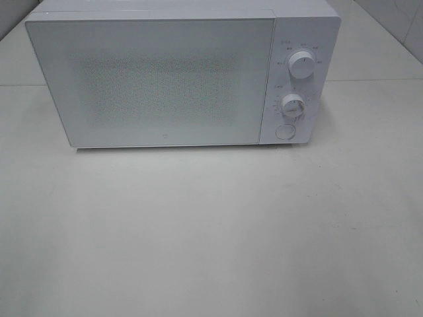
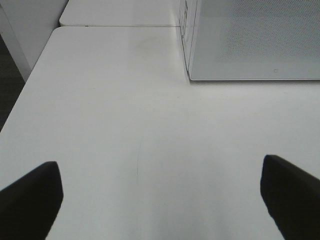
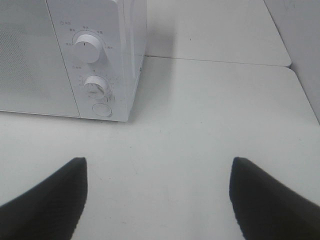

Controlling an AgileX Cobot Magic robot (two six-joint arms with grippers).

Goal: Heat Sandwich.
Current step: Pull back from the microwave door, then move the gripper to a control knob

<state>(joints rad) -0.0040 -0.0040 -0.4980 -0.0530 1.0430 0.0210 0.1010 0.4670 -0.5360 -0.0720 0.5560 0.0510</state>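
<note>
On the white table [image 1: 211,231], the microwave [image 1: 158,79] stands with its door [image 1: 152,82] closed. You see no sandwich in any view; it may sit behind the frosted door, but this is unconfirmed. Your left gripper [image 2: 161,162] and right gripper [image 3: 158,161] hang spread wide and empty above the table, the right probably staged for the round button [image 1: 285,131].
</note>
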